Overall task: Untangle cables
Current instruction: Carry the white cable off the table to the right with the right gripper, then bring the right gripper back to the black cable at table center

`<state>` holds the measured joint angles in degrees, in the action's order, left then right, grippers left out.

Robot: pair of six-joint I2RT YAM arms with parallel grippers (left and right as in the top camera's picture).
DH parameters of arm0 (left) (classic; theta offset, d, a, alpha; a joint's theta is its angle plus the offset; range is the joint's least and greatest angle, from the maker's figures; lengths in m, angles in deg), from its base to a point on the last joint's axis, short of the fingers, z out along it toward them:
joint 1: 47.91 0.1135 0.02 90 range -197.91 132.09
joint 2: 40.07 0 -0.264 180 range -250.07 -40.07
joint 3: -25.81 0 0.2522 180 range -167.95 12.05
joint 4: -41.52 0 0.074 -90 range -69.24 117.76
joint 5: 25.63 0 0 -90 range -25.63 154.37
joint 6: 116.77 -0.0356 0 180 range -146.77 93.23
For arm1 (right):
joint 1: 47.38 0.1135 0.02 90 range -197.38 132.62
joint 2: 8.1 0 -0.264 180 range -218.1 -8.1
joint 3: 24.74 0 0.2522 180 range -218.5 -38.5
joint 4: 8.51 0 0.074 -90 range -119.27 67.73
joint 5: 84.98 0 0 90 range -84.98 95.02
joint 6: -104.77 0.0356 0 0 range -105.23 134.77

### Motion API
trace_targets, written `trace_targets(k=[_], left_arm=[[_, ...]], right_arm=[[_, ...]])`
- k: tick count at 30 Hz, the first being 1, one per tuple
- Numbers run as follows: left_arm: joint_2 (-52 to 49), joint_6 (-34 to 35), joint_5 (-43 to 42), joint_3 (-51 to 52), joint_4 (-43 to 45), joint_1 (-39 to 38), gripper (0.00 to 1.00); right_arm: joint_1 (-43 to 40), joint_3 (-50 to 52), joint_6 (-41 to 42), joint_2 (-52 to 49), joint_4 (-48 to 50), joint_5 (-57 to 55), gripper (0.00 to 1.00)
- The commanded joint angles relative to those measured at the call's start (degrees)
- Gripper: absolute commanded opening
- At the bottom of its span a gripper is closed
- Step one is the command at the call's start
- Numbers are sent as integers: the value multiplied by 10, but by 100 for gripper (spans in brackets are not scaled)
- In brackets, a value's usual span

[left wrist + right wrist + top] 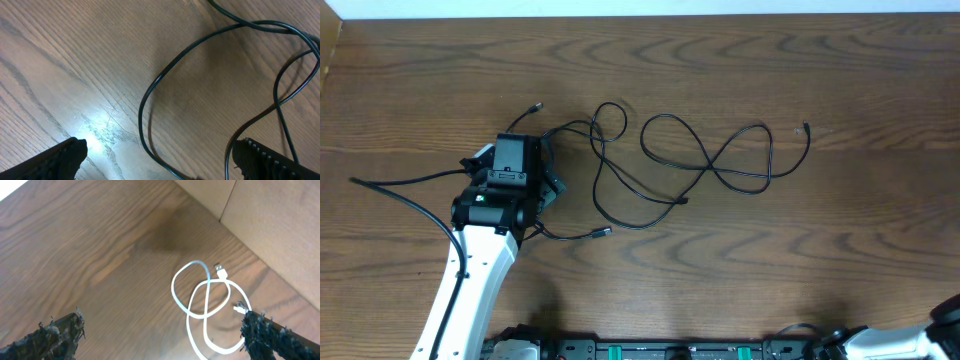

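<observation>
Left claw (160,162) seen wide open over black cables (717,165), looped across mid surface (800,260). Right claw (165,337) likewise open, near white cable (200,300). Cords judged light, limp; best gripped near plug end (806,127).

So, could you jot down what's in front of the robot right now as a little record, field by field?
surface: wooden table
black cables: spread in loose loops that cross each other, from the left arm to right of the middle
white cable: lying in loops on the wood, seen only in the right wrist view
left gripper: open, a black strand on the table between its fingers, not gripped
right gripper: open, nothing between its fingers
tangle: not yet undone
</observation>
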<state>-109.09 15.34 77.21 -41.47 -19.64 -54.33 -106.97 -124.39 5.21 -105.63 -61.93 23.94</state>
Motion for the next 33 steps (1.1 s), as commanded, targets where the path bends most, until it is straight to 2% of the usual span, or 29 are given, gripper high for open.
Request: trace_targets(k=[1,6,9,13,20,25,28,33], left_arm=[[-2,-5,14,-11,-1,2,98],[-2,-5,14,-11,-1,2,98],[-2,-5,14,-11,-1,2,98],[-2,-5,14,-11,-1,2,98],[-2,-5,14,-11,-1,2,98],[-2,-5,14,-11,-1,2,98],[-2,-5,14,-11,-1,2,98],[-2,-5,14,-11,-1,2,98]], right_arm=[[0,-7,-1,40,-27,15,99],[14,-7,-1,102,-66,75,99],[30,-7,-1,136,-88,150,99],[79,-7,-1,173,-126,214,99],[261,-5,-2,190,-172,218,99],[406,9,-2,169,-155,217,99],[498,13,-1,137,-128,218,99],[601,13,-2,65,-119,217,99]])
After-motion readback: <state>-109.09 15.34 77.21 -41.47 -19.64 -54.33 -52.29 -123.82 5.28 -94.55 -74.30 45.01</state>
